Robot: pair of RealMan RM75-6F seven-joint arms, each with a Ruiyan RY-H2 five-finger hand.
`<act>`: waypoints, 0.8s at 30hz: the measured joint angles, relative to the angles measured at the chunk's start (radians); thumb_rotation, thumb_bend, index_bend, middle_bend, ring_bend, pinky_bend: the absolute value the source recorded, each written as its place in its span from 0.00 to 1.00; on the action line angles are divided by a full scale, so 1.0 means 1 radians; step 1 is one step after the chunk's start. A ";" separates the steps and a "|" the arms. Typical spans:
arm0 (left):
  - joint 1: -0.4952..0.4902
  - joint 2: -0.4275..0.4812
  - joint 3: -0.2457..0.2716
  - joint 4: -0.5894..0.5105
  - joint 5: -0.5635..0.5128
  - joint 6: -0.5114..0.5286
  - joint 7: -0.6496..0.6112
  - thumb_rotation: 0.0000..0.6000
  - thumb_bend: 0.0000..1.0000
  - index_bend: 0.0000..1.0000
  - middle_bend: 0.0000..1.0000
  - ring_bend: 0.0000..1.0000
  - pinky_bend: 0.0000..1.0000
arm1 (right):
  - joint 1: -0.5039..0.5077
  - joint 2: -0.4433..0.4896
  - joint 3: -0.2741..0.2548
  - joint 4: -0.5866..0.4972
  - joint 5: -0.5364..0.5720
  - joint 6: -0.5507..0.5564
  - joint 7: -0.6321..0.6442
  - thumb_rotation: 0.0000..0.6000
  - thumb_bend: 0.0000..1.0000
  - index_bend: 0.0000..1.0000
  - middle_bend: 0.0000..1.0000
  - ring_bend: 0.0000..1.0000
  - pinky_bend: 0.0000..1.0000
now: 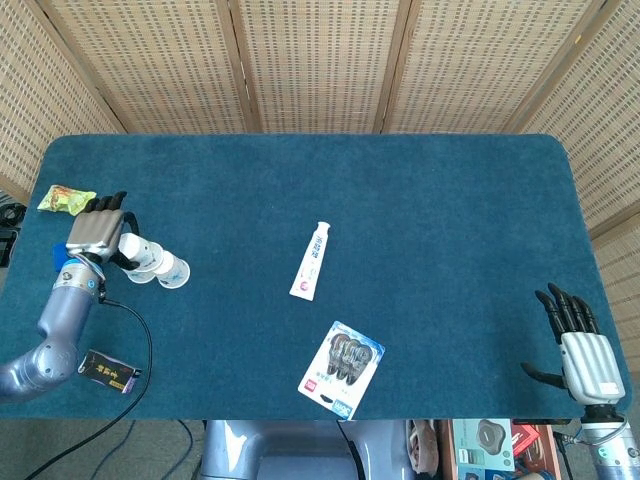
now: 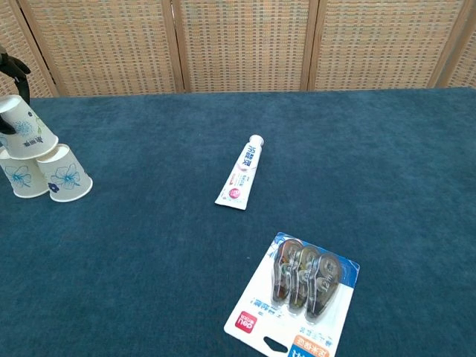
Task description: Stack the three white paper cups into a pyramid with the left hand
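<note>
The left hand [image 1: 97,232] grips the third cup [image 2: 28,131] by its wall, carrying it upside down and tilted right above the two base cups [image 2: 46,178], which stand upside down side by side, touching, near the desk's [image 1: 420,220] nine-o'clock edge. In the chest view the carried cup seems to rest on, or hang just over, the seam between them; I cannot tell which. These paper cups look very light and thin-walled, so a hard squeeze would probably dent them and a nudge could shove the base pair apart. The mid-wall seems the sensible place to hold, gently. The right hand [image 1: 583,350] rests at the desk's four-o'clock corner, fingers apart and holding nothing.

Counting: three white cups, one toothpaste tube [image 1: 311,260] near the middle, one blister card [image 1: 341,368] toward six o'clock, one yellow packet [image 1: 62,198] at ten o'clock beyond the left hand, and one small dark packet [image 1: 103,370] at eight o'clock.
</note>
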 measured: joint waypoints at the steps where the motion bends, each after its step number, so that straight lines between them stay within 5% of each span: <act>1: -0.002 -0.003 0.001 0.001 -0.002 0.001 0.002 1.00 0.16 0.44 0.00 0.00 0.00 | 0.000 0.000 0.000 0.000 0.000 0.000 -0.001 1.00 0.00 0.00 0.00 0.00 0.00; 11: -0.007 -0.023 0.004 0.013 0.001 0.026 0.000 1.00 0.16 0.25 0.00 0.00 0.00 | -0.002 0.000 0.002 0.001 -0.001 0.006 0.002 1.00 0.00 0.00 0.00 0.00 0.00; 19: 0.004 0.010 -0.009 -0.029 0.019 0.027 -0.034 1.00 0.16 0.23 0.00 0.00 0.00 | -0.001 -0.001 0.001 0.001 -0.001 0.004 -0.001 1.00 0.00 0.00 0.00 0.00 0.00; 24: 0.044 0.094 -0.032 -0.151 0.112 0.042 -0.100 1.00 0.16 0.22 0.00 0.00 0.00 | 0.001 -0.002 0.000 0.001 0.000 -0.003 -0.009 1.00 0.00 0.00 0.00 0.00 0.00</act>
